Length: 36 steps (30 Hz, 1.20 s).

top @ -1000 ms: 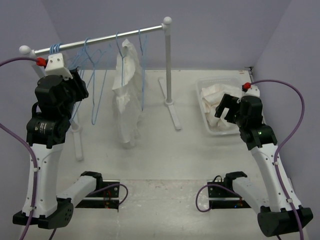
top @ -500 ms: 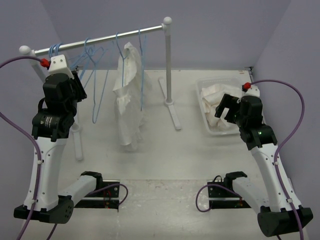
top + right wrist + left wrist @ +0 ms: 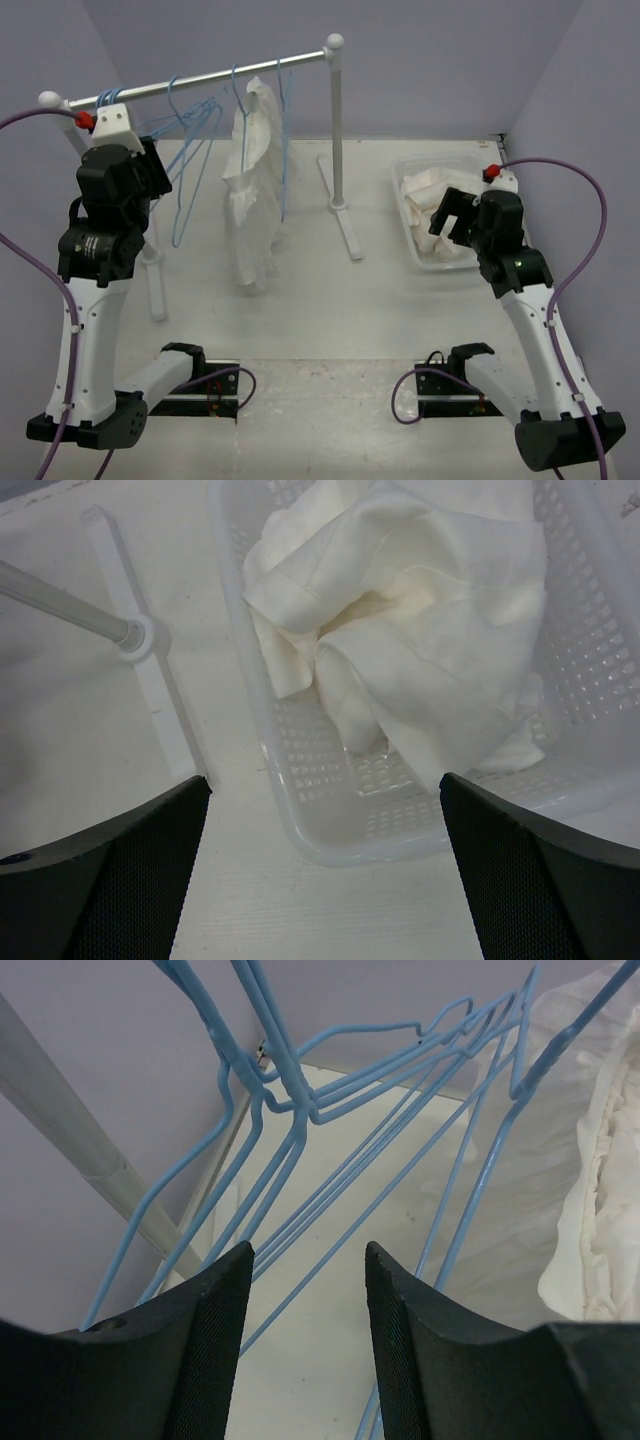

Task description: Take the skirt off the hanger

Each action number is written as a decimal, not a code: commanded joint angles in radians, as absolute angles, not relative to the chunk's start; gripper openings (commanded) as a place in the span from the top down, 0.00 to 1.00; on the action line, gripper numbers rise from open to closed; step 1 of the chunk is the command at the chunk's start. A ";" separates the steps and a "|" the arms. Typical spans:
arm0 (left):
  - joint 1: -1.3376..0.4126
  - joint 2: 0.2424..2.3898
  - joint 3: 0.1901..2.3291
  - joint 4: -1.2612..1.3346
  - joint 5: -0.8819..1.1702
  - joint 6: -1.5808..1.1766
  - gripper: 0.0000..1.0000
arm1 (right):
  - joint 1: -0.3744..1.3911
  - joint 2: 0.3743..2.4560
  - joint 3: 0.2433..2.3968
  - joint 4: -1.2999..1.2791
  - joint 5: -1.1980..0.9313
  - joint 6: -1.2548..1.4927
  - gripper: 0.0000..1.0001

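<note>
The skirt [image 3: 432,190] hangs from a blue hanger on the rail; other crumpled white cloth lies in the clear plastic basket [image 3: 412,250] at the right, off any hanger. In the right wrist view the other white cloth fills most of the basket [image 3: 330,845]. My right gripper [image 3: 452,215] is open and empty above the basket's near left corner, as the right wrist view [image 3: 322,780] shows. My left gripper [image 3: 150,172] is open and empty beside several bare blue wire hangers [image 3: 190,150]. In the left wrist view it [image 3: 308,1250] sits just below the hangers [image 3: 300,1110], holding none.
A silver rail [image 3: 200,85] on white posts [image 3: 335,120] crosses the back. The skirt, a longer, narrower white garment [image 3: 252,200] with dangling ends, hangs on it from a blue hanger, also at the right of the left wrist view [image 3: 560,1160]. The rack's foot [image 3: 150,680] lies left of the basket.
My left arm has shifted a little, and the bare hangers have swung to the left. The right arm and the basket have not moved, but the skirt has swung slightly to the left.
</note>
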<state>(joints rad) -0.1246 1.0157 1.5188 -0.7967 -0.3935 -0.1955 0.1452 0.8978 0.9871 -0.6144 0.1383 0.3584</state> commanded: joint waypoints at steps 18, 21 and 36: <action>-0.123 1.080 1.520 -0.736 -0.534 -0.132 0.53 | 0.147 0.890 1.026 -0.612 0.149 0.348 0.01; -0.123 1.072 1.517 -0.741 -0.459 -0.127 0.53 | 0.149 0.890 1.025 -0.609 0.141 0.348 0.01; -0.123 1.075 1.592 -0.704 -0.445 -0.080 0.53 | 0.149 0.881 1.026 -0.620 0.150 0.350 0.01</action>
